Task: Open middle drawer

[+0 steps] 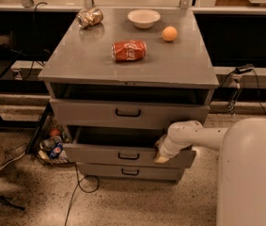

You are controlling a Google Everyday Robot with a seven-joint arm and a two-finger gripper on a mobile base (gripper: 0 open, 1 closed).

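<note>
The middle drawer (99, 153) is a shallow grey drawer with a small black bar handle (129, 156). It stands pulled partway out of the grey cabinet (76, 62), with a dark gap above its front. My gripper (162, 154), at the end of the white arm (198, 136), is against the right part of the drawer's front, to the right of the handle.
The taller top drawer (85, 113) stands slightly out, and the low bottom drawer (104, 171) is shut. On the cabinet top lie a red can (129, 50), a crushed can (89, 18), a white bowl (144, 18) and an orange (169, 33). Cables and clutter (52, 145) lie on the floor at the left.
</note>
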